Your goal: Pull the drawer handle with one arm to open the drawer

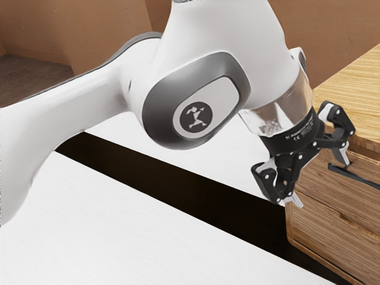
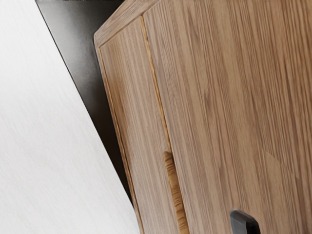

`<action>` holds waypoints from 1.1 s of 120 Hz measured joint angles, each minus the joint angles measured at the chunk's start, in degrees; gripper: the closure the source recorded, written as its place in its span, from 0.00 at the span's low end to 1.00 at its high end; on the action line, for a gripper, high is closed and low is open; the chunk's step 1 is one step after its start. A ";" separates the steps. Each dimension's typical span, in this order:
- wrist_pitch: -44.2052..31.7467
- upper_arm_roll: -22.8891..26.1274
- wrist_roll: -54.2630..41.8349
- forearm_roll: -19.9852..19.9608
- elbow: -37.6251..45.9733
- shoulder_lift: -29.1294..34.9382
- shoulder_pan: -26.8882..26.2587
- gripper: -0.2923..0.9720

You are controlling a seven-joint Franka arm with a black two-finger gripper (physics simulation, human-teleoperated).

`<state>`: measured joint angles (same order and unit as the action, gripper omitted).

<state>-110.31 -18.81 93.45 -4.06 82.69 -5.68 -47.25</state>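
Gripper [image 1: 319,180] was spread wide, holding nothing, right at the cabinet [image 1: 350,89] corner. The black handle [image 1: 356,177] sat on the drawer [image 1: 356,199] front, just beside one finger. The label [image 1: 300,135] print on the hand was too tiny to read.

Wooden cabinet [image 1: 341,228], seemingly beside white table [image 1: 119,237]

- I have free room over the flat white tabletop [image 1: 119,237].
- The brown wooden drawer cabinet [image 1: 338,231] blocks the exterior view's right, and its slim black bar handle [image 1: 356,176] juts out.
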 joint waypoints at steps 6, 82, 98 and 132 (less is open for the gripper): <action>-0.30 0.05 0.11 0.01 0.02 -0.04 -0.13 0.23; -2.22 0.17 -0.04 0.12 0.64 -0.65 -1.46 0.54; -3.52 -0.15 -0.29 0.55 4.41 1.25 -2.51 0.55; -6.29 -0.73 -0.53 3.02 14.71 10.27 -6.25 0.56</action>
<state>-116.60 -19.54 92.92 -1.05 97.40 4.60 -53.50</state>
